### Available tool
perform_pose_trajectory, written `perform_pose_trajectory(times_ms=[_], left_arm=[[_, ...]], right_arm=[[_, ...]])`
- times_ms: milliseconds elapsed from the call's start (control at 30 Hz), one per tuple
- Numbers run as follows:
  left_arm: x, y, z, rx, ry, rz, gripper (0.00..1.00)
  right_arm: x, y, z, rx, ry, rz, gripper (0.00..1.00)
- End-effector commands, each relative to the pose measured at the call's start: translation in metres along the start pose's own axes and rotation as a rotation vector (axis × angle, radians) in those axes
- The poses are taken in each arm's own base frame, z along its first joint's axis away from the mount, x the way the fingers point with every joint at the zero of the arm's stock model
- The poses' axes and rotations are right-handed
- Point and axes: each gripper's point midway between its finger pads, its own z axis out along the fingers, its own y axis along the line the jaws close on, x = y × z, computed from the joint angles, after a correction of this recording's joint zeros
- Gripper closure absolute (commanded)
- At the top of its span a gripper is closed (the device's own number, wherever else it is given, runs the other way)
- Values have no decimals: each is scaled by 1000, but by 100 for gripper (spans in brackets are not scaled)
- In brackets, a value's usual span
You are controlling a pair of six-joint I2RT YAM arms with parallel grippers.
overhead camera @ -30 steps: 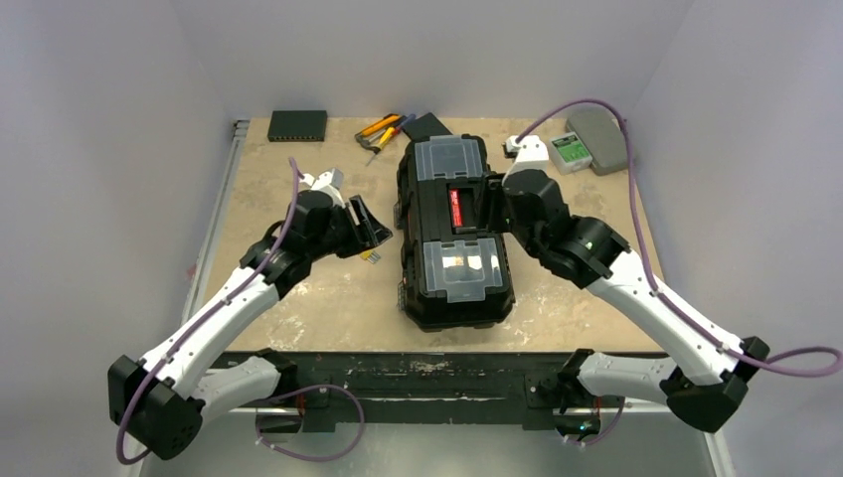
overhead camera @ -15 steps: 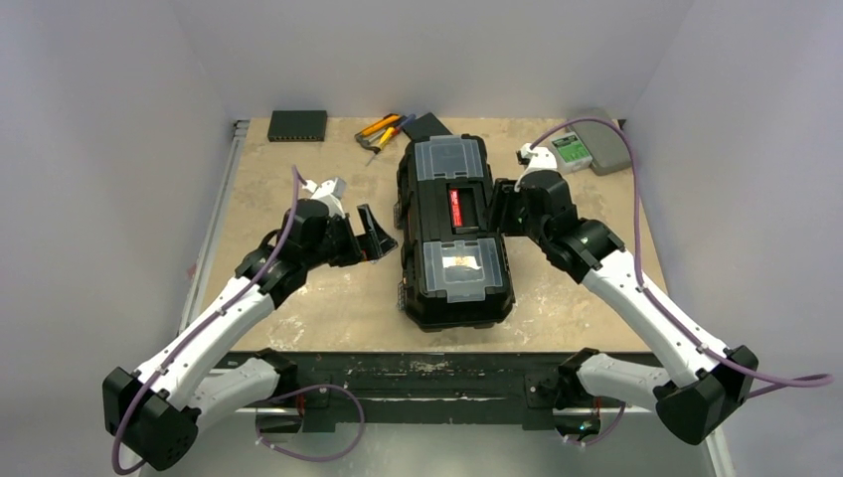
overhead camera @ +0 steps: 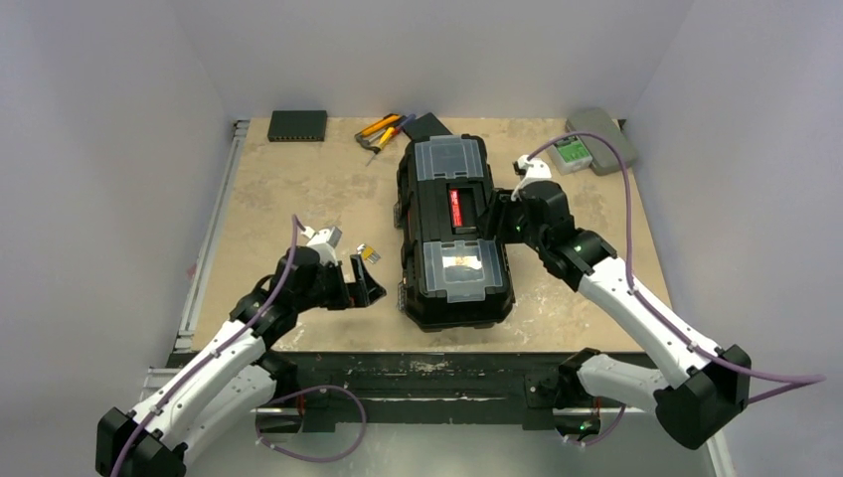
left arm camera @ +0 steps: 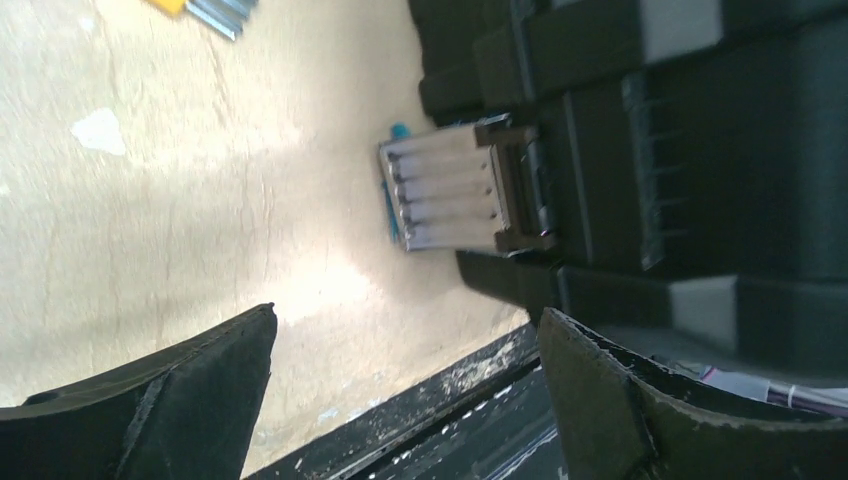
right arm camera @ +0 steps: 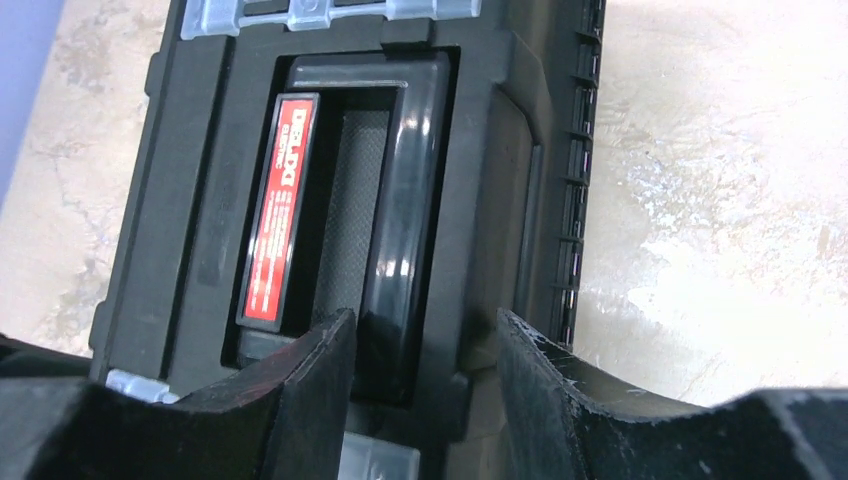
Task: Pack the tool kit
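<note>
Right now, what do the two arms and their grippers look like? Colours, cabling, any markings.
Both the left arm and right arm have white link shells with black joint housings. A purple cable loops loosely along each. The left gripper and right gripper have broad matte-black fingers, scuffed at the edges. A small green light glows on the right arm.

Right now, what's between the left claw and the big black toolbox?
Bare table and a small white-and-blue part, in the left wrist view, between the open left gripper and the toolbox.
</note>
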Motion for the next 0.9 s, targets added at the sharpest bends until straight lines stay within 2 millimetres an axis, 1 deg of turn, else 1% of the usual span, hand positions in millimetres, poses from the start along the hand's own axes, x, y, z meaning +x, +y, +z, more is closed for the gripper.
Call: perform_pose_trajectory(times_ms=[0, 33, 167, 333, 433, 500, 533, 567, 633, 767, 867], left_arm=[[18, -8, 0, 94, 26, -48, 2], [24, -6, 1, 102, 35, -61, 2], [37, 0, 7, 120, 42, -107, 3], [42, 4, 16, 108, 76, -108, 4], [44, -2, 22, 144, 106, -89, 4], [46, -14, 25, 227, 121, -77, 5], [49, -15, 27, 243, 131, -85, 5], [46, -18, 29, 263, 116, -85, 5], [46, -18, 32, 259, 120, -88, 5], [33, -22, 36, 256, 94, -50, 6], [22, -35, 37, 308, 75, 4, 6]], right_arm=[[3, 5, -19, -68, -26, 13, 49], [5, 5, -24, -74, -25, 8, 49], [19, 0, -37, -83, 1, -1, 49], [41, -5, -46, -98, 47, -8, 49], [47, -3, -58, -133, 43, 12, 49], [51, -1, -68, -157, 46, 15, 49], [53, 2, -73, -181, 55, 15, 49], [56, 4, -78, -193, 66, 15, 49], [61, 2, -83, -194, 81, 20, 49], [65, -8, -83, -140, 79, 45, 48], [62, -13, -81, -98, 69, 81, 48]])
